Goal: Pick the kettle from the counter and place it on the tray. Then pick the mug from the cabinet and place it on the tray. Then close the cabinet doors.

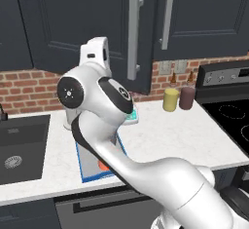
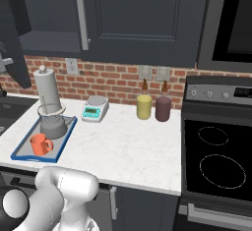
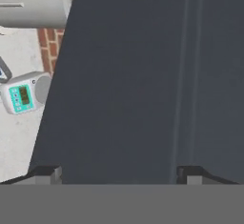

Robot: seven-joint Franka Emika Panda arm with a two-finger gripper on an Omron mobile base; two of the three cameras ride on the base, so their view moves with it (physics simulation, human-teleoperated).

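Pressing the released hand [image 3: 116, 173] flat at the cabinet door [image 3: 143, 75]; kettle [image 2: 53, 125] and mug [image 2: 41, 144] are sitting on the tray [image 2: 19, 155]. I'm worrying the fingers are skidding off the panel, leaving it ajar.

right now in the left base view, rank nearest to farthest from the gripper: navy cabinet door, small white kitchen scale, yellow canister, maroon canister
1. Flat dark navy cabinet door, directly in front of the open gripper.
2. Small white kitchen scale, below it.
3. Yellow cylindrical canister, off to the right.
4. Maroon cylindrical canister, just beyond the yellow one.
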